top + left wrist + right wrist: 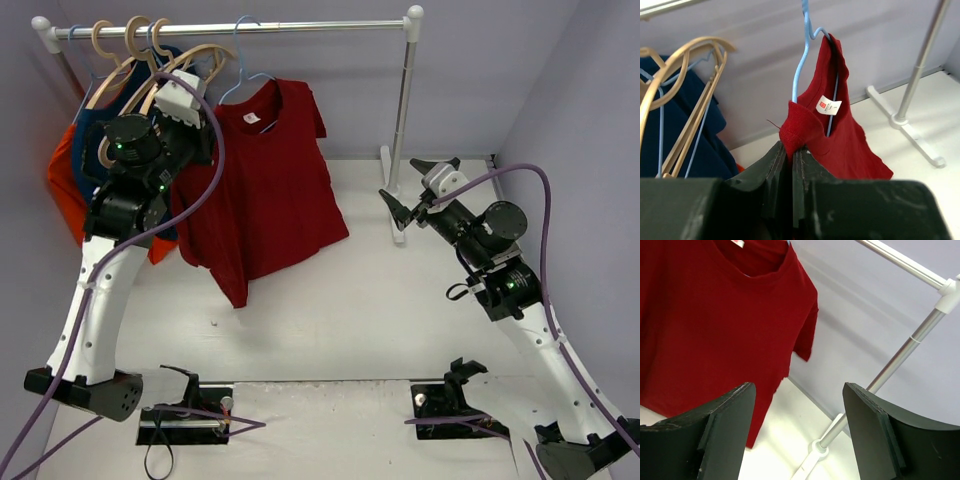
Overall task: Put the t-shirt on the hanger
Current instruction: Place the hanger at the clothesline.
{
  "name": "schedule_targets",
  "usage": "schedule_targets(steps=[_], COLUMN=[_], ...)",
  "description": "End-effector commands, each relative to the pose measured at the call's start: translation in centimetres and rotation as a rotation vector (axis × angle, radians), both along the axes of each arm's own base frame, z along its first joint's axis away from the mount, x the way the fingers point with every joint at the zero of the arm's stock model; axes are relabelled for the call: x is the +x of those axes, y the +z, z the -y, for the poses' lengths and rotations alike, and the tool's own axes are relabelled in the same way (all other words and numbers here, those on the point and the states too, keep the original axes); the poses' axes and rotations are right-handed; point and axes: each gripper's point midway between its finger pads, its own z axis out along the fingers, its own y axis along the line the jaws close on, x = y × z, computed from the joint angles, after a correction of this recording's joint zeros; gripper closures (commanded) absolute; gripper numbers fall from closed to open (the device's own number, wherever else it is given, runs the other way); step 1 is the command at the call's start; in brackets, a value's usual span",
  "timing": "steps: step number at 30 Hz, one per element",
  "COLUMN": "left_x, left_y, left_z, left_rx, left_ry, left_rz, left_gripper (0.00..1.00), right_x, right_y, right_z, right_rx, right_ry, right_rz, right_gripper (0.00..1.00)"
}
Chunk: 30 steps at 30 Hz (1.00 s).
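L claw [791, 152] clenched on t-shirt [850, 150] shoulder by hanger [799, 70], visible only in wrist cam; R claw [797, 387] released.

t-shirt [270, 190]: dark red | hanger [799, 70]: light blue | label [828, 106]: white | rack [320, 25]: silver

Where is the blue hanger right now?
Upper centre of the left wrist view: the hanger sits inside the t-shirt neck, right of the wooden hangers, above the left gripper.

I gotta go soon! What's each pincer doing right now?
Left pincer: closed on the dark red t-shirt.
Right pincer: open, holding nothing.
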Motion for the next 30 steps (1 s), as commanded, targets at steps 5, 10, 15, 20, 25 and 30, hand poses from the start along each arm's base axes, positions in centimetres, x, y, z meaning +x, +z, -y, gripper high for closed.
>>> schedule_targets(steps=[5, 10, 15, 20, 25, 30], left_x=[3.0, 6.0, 7.8, 9.8, 11.0, 9.9], left_y=[6.6, 5.6, 6.2, 4.5, 1.7, 1.4], left_z=[-1.9, -2.7, -3.1, -4.2, -5.0, -4.9], left_rx=[-0.124, -0.117, -0.121, -0.128, -0.121, -0.115], left_ry=[0.154, 0.240, 0.267, 0.305, 0.327, 0.307], left_rz=[0.176, 0.150, 0.165, 0.126, 0.066, 0.064], left_gripper=[1.00, 1.00, 1.00, 1.00, 1.00, 0.77], right_x=[0.0, 0.1, -0.2, -0.6, -0.5, 0.0], right_y=[2.1, 1.9, 1.9, 1.7, 1.2, 0.5], right_z=[-0.7, -0.8, -0.9, -0.8, -1.1, -1.0], right_rx=[0.050, 0.048, 0.053, 0.058, 0.073, 0.099], right_ry=[0.034, 0.033, 0.046, 0.049, 0.061, 0.042], right_rz=[0.077, 0.071, 0.067, 0.058, 0.032, -0.009], right_gripper=[0.29, 0.29, 0.29, 0.29, 0.29, 0.29])
